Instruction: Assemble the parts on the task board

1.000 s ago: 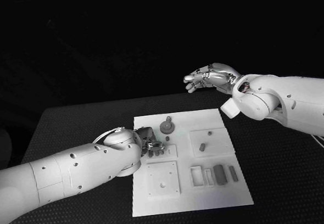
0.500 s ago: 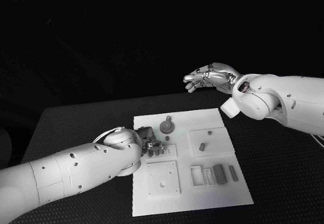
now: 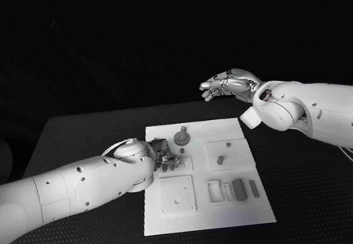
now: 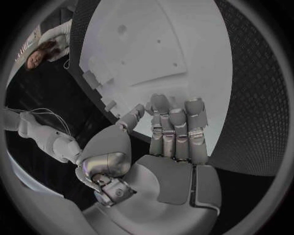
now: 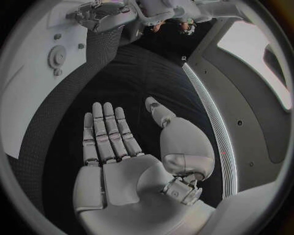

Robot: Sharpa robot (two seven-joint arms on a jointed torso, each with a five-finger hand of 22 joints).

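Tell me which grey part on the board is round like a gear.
The gear near the task board's far edge, beside the left hand; the others are slim bars or pegs.

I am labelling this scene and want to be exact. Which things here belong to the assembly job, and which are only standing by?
Belonging to the job:
- task board
- gear-shaped part on the board's far side
- oblong parts in the near-right slots
- left hand, fingers down on the board

Standing by:
- right hand, empty, raised beyond the table's far edge
- black table

Left hand (image 3: 165,157) and its arm cover the board's (image 3: 210,220) left edge; the right edge and near corners lie unobstructed.
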